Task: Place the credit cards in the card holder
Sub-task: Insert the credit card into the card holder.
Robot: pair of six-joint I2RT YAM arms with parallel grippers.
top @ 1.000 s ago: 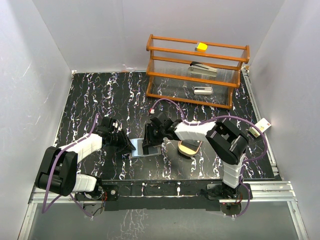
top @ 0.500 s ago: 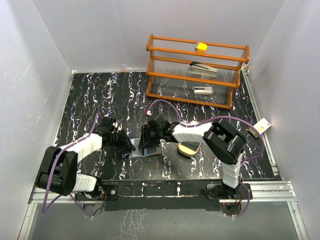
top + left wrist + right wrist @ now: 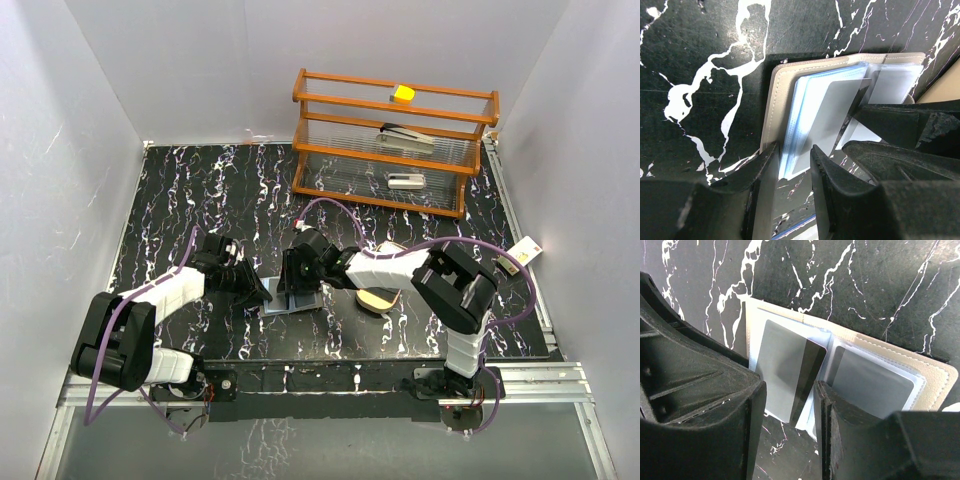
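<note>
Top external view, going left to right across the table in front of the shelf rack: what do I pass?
left gripper → card holder → tan oval tray → white tag at the table's right edge. The right gripper sits over the card holder, so it is left out.

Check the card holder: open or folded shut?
Open. The card holder lies spread on the table, and both wrist views show its inner clear sleeves with cards tucked in them.

The card holder is laid open on the table between left gripper and right gripper, a credit card upon it; a wooden tray is placed rightward.
</note>
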